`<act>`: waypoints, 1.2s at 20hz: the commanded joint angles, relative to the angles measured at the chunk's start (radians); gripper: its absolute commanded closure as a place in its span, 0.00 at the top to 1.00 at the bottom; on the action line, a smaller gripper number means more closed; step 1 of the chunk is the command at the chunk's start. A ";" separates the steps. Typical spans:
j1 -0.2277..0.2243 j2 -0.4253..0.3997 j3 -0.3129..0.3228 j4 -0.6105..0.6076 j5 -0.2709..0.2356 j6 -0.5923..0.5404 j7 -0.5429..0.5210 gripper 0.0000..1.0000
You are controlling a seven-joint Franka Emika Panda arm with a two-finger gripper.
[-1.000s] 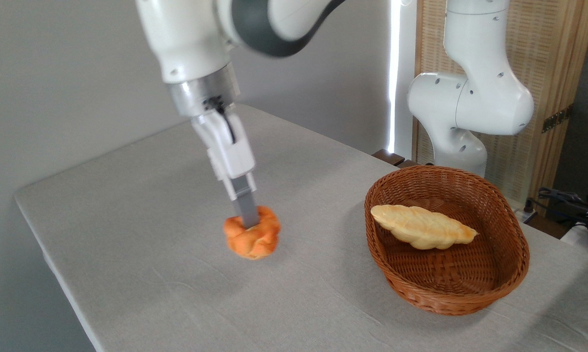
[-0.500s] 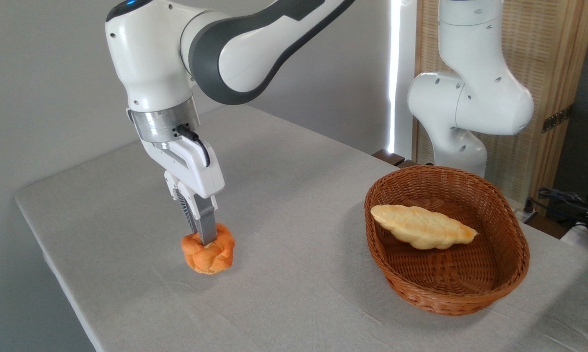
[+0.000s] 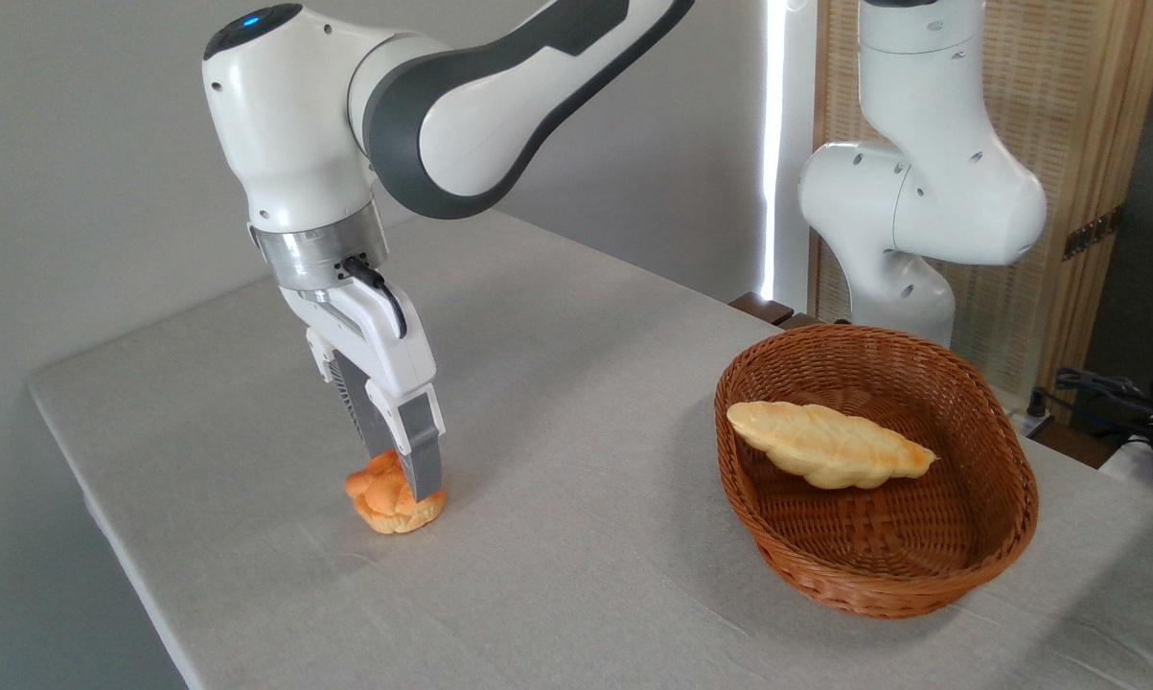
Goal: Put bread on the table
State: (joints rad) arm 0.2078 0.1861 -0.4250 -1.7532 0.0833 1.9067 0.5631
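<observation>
Knotted bun on counter, gripper at it.
The gripper [image 3: 402, 479] straddles the knotted bun [image 3: 390, 502]; its jaws are open, not clamping the bun. Bun rests on the counter [image 3: 586, 537] near its left edge, well apart from the wicker basket [image 3: 998, 537] holding a braided loaf [image 3: 825, 446].

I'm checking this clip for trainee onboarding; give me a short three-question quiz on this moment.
1. True or false: the orange bun lies inside the wicker basket.
2. What lies in the basket? A) pale braided loaf B) orange bun C) nothing
3. Which surface does the bun rest on, with the hand open around it?

Key: 1. False; it is out on the table, well left of the basket. 2. A, the pale braided loaf. 3. The table's grey cloth.
</observation>
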 commanded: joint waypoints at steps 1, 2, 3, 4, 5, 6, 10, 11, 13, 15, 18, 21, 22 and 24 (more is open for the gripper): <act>0.007 0.009 0.012 0.085 -0.057 -0.002 -0.070 1.00; 0.013 0.007 0.014 0.119 -0.071 -0.011 -0.089 1.00; 0.016 0.001 0.029 0.147 -0.079 -0.026 -0.091 1.00; 0.016 -0.002 0.060 0.167 -0.091 -0.078 -0.083 1.00; 0.016 -0.004 0.087 0.202 -0.114 -0.142 -0.072 1.00; 0.016 -0.011 0.109 0.249 -0.125 -0.208 -0.051 1.00; 0.013 -0.062 0.158 0.304 -0.139 -0.364 0.135 1.00; 0.001 -0.086 0.185 0.298 -0.139 -0.364 0.136 1.00; -0.083 -0.105 0.279 0.296 -0.142 -0.364 0.130 1.00; -0.157 -0.135 0.354 0.272 -0.142 -0.360 0.132 1.00; -0.283 -0.172 0.492 0.198 -0.195 -0.292 0.127 1.00; -0.288 -0.221 0.499 0.095 -0.223 -0.166 0.121 1.00; -0.291 -0.241 0.500 0.065 -0.217 -0.161 0.126 1.00; -0.292 -0.244 0.502 0.052 -0.202 -0.172 0.123 1.00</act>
State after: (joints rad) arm -0.0631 0.0033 0.0528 -1.6161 -0.1173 1.7104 0.6823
